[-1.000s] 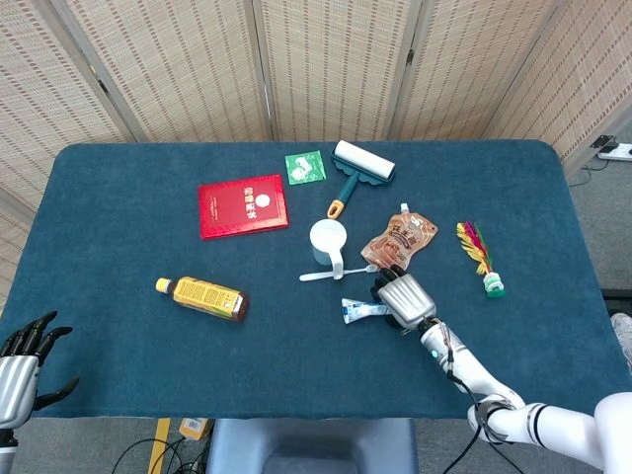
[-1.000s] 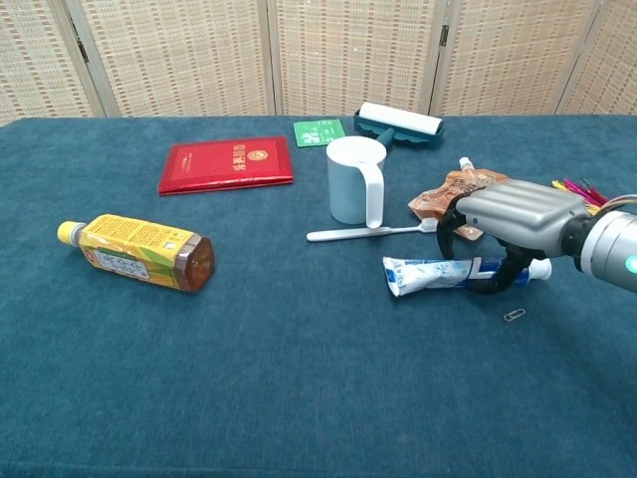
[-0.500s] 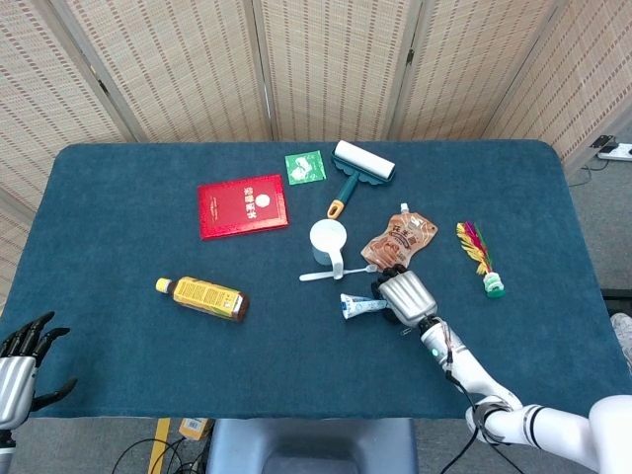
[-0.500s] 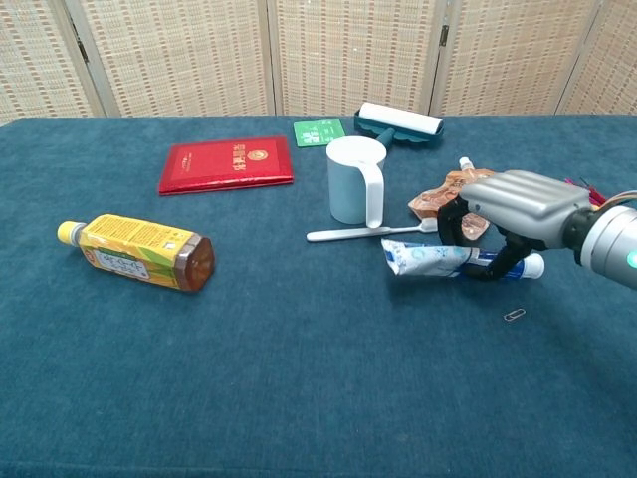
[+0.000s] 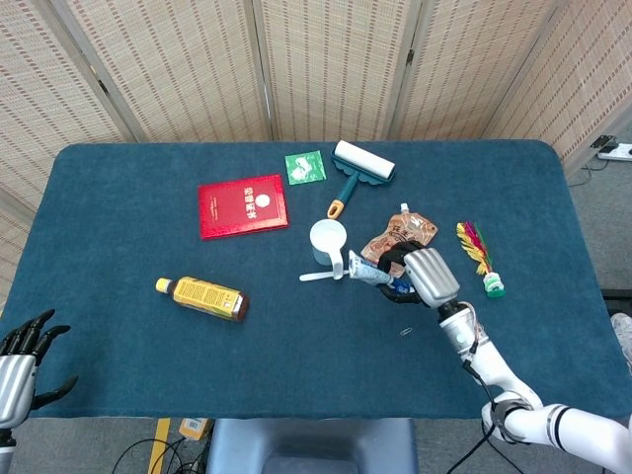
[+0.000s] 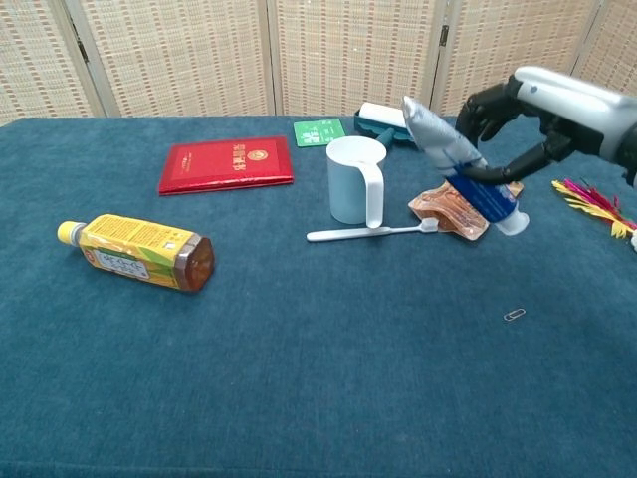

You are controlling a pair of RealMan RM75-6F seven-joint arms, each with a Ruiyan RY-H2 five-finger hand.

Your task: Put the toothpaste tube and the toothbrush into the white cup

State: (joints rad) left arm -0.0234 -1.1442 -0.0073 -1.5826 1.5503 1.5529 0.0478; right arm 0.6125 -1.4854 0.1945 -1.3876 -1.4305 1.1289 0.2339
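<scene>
- right hand (image 6: 542,105) clamped on the toothpaste tube (image 6: 460,164), lifted clear of the table (image 6: 299,378); tube tilted, crimped end up toward the white cup (image 6: 353,179), cap end down and away from it
- in head view, tube tip sits just beside the cup's handle side
- toothbrush (image 6: 370,232) lies flat on the cloth, touching the cup's base on the near side, head toward the brown pouch (image 6: 450,207)
- left hand (image 5: 22,367) at the near left corner, over the table, fingers spread, holding nothing
- cup upright near table centre
- lint roller (image 5: 357,168) and green packet (image 5: 305,167) toward the far edge, red booklet (image 5: 242,205) left of them
- bottle (image 6: 136,251) on its side, left half
- feather shuttlecock (image 5: 481,259) toward the right edge
- paper clip (image 6: 514,315) on the cloth, near side of the pouch
</scene>
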